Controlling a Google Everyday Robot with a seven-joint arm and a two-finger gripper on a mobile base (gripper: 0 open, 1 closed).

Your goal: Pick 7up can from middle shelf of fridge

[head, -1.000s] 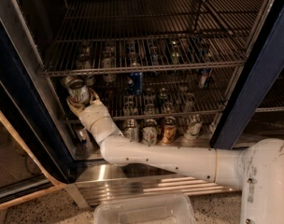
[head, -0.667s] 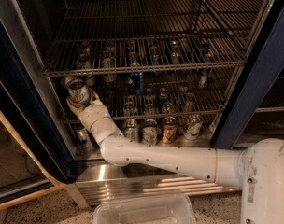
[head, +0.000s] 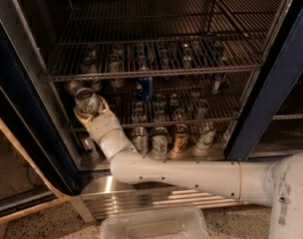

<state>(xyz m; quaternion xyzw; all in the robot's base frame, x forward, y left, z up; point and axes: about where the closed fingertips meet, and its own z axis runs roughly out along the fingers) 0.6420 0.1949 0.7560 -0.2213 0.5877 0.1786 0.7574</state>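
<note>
Left of centre in the frame, the gripper (head: 90,111) has its two cream fingers pressed against the sides of the 7up can (head: 86,100), pinching it near the base. The can's silver top is tipped up and toward the camera. The can sits at the far left end of the middle shelf (head: 216,119), at or just in front of the thin front rail. Whether its base has cleared the wire cannot be told. The white arm (head: 191,176) comes in from the lower right, runs low across the fridge (head: 273,91) above the ribbed steel base (head: 156,197), then bends upward. That path probably lets the wrist come at the can from below and in front without passing under the rack above. The tilt of the can looks like a result of that upward-angled wrist. To the right on the same rack stands a blue Pepsi can (head: 145,87), well apart from the grasp and no obstacle. The upper rack (head: 156,73) hangs close over the held can, so a straight lift would likely strike its front rail. Pulling out toward the camera seems the safer way. The fridge's left wall (head: 54,108) is just beside the gripper and leaves little room to swing that way. Below, a row of cans (head: 160,141) stands on the floor panel, close behind the arm's elbow. A clear plastic bin (head: 154,225) lies at the bottom edge of the frame.
</note>
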